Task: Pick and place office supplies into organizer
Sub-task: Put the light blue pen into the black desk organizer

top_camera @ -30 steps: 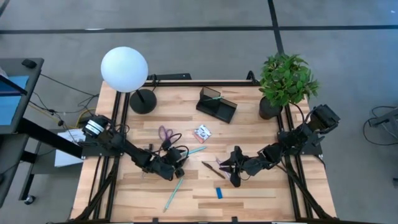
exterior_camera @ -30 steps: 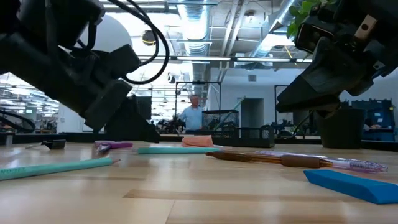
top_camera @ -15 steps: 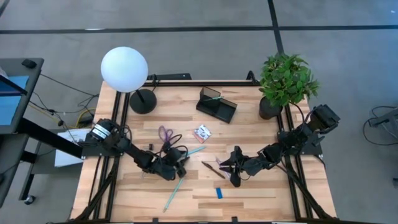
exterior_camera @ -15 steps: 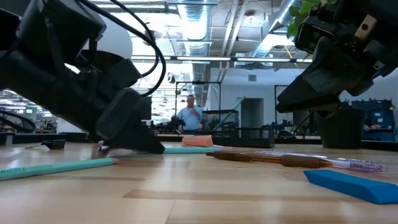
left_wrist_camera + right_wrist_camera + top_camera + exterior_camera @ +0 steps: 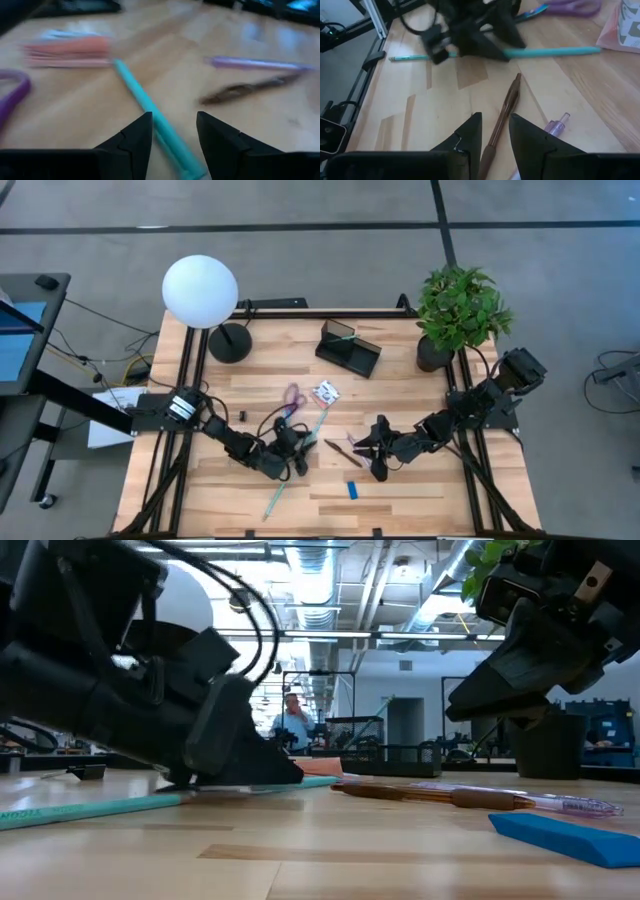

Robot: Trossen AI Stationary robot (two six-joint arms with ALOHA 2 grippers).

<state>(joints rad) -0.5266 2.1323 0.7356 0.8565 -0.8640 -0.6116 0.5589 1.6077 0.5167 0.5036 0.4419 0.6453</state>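
Centre of the high view: the left gripper (image 5: 297, 463) straddled a teal pen (image 5: 150, 112), jaws parted, nothing grasped — positioned for pickup. The right gripper (image 5: 378, 466), unclenched, flanked a dark pen (image 5: 501, 119). The organizer (image 5: 349, 348) stood upper centre.

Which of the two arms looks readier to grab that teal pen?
Left: the left gripper is low over the teal pen, open fingers straddling it. The right gripper sits over the purple pen.

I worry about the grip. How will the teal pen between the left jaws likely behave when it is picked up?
The teal pen looks thin, straight and stiff, so it probably will not bend. Being round and smooth, it may roll or slip on the table. The left gripper straddles it off-centre, so it might tilt when lifted.
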